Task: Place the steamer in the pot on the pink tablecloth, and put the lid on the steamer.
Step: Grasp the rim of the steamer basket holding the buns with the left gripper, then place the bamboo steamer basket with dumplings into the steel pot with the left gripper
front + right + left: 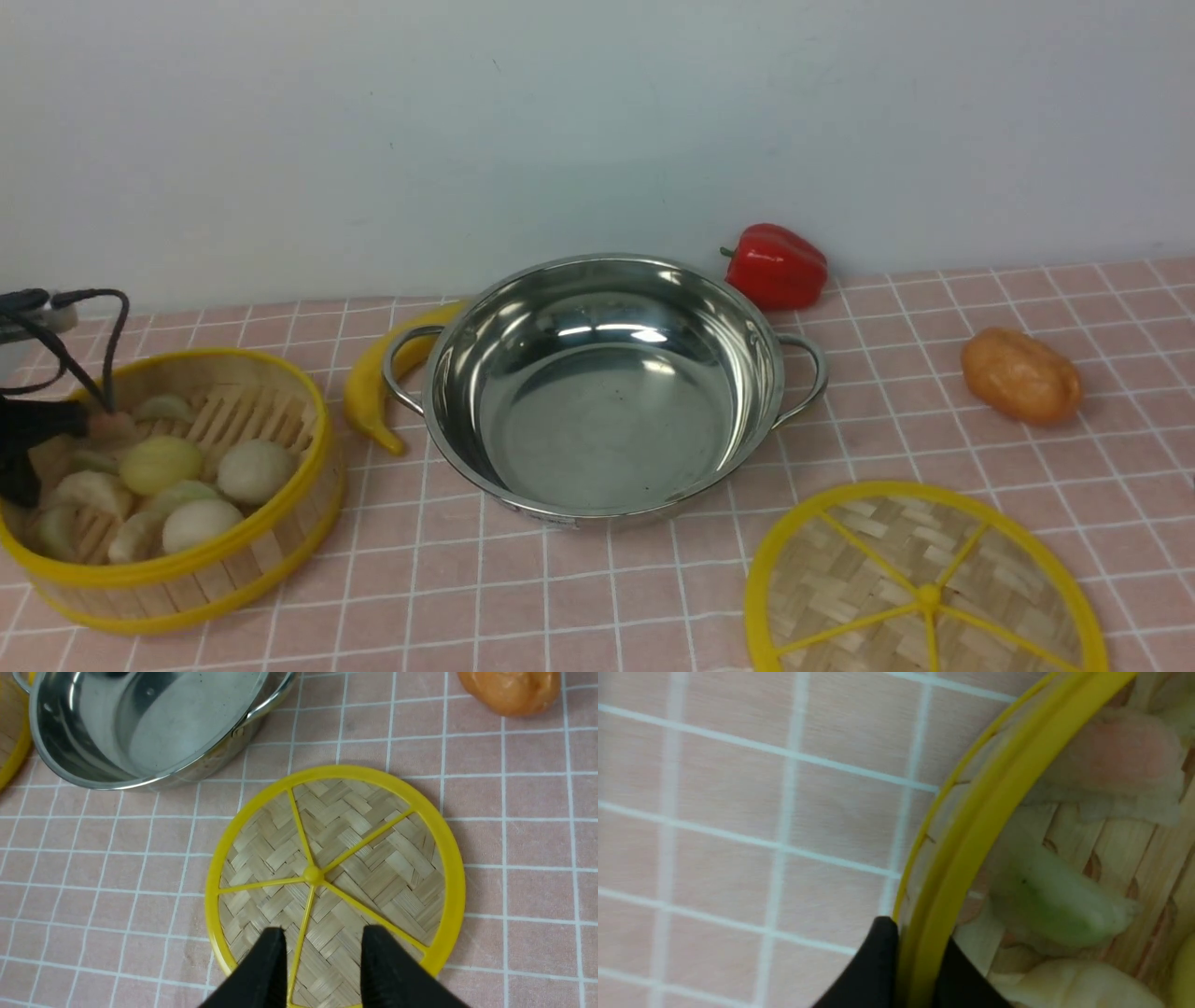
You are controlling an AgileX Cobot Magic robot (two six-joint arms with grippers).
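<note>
Gripping the steamer [233, 551] by one side of its rim, the left tool [917, 938] could tilt it when lifted (dumplings [252, 471] would roll out). It stands on the cloth [560, 588] left of the pot [747, 373]; a banana [369, 392] lies between. The right tool [324, 933], half spread and empty, hovers over the lid [373, 858]. The pepper [775, 266] lies well clear.

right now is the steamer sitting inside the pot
No, the pot is empty, and the steamer stands beside it on the pink tablecloth, on the robot's left.
</note>
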